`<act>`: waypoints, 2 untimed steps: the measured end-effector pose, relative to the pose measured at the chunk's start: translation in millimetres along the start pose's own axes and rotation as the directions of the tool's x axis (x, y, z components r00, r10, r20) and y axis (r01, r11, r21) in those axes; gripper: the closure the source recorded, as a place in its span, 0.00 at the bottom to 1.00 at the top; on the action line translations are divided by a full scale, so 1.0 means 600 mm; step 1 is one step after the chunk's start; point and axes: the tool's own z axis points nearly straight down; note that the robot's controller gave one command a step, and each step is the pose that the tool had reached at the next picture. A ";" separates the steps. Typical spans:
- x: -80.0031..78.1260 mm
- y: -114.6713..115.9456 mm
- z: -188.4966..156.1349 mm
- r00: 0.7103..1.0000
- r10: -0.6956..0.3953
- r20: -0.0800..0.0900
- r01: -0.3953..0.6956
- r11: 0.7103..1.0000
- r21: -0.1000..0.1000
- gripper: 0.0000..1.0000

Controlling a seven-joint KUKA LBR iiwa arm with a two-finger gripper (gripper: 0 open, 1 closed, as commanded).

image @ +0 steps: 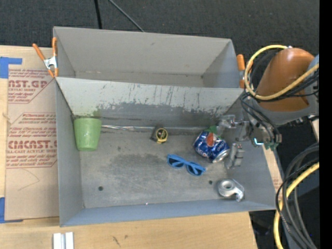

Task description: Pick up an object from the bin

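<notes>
The gripper (232,140) sits low in the bin's right end, close to the right wall, with its two metal fingers (236,156) spread apart and nothing clamped between them. Just to its left, touching or almost touching the fingers, lies one crushed blue drink can (210,147) with a red and green patch on top; it is the thing nearest the gripper. Five loose things lie in the grey metal bin (142,61), one of each kind. One pair of blue sunglasses (185,165) lies flat just left of the can and towards the front, apart from it. One silvery metal piece (230,189) rests near the front right corner, below the gripper and close to the front wall. One small round yellow and black object (161,134) sits by the foot of the back wall, well left of the can. One light green cup (87,133) stands at the far left, against the left wall. The floor between the cup and the sunglasses is bare, as is the front left corner.
</notes>
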 end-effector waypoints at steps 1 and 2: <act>-0.006 0.023 0.164 0.999 0.031 0.009 -0.031 1.000 0.000 0.00; -0.006 0.023 0.161 0.999 0.031 0.009 -0.031 1.000 0.000 1.00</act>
